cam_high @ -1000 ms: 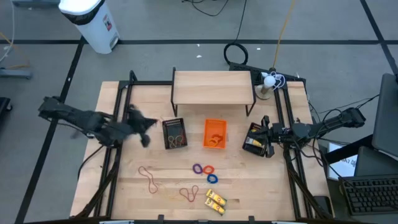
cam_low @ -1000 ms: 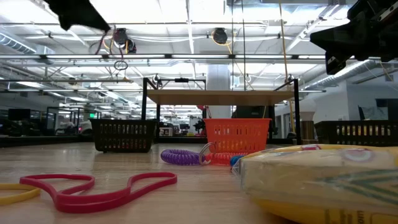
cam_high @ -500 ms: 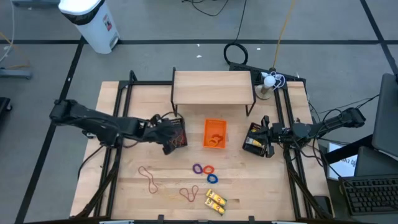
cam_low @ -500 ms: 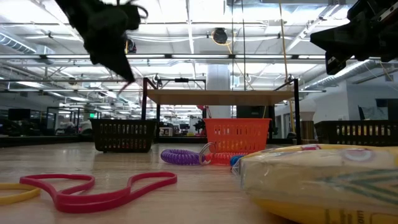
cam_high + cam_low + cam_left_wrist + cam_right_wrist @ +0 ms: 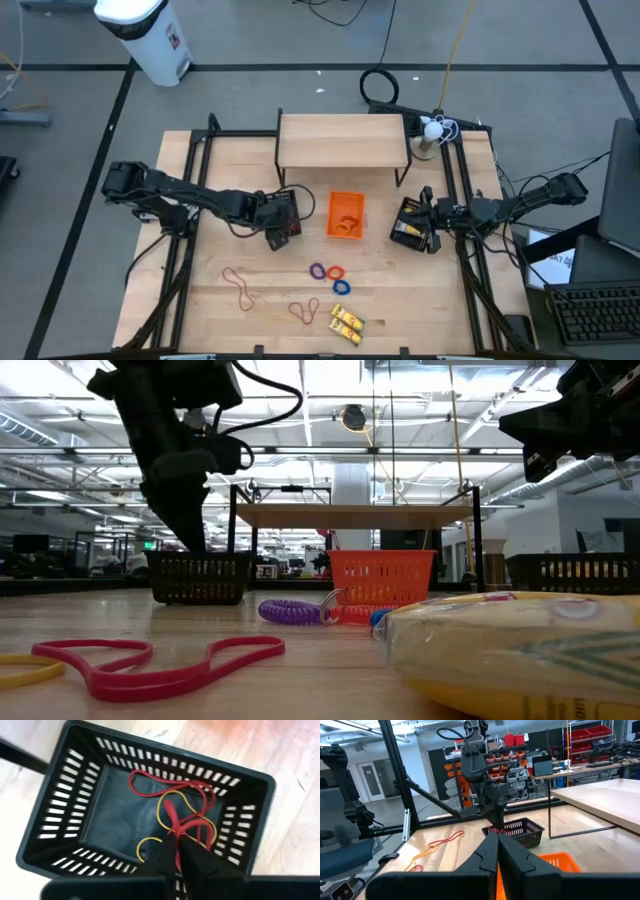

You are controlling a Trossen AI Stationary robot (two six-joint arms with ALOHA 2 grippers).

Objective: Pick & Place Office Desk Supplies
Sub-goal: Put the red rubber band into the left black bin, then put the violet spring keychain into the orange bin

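Left gripper, clamped on a red rubber band over the black basket, may snag it on release.

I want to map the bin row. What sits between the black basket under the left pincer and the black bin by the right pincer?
In the high view, an orange basket stands between the black basket and the black bin.

Red and yellow bands lie tangled in the black basket; rings, packets sit nearer the counter's front.
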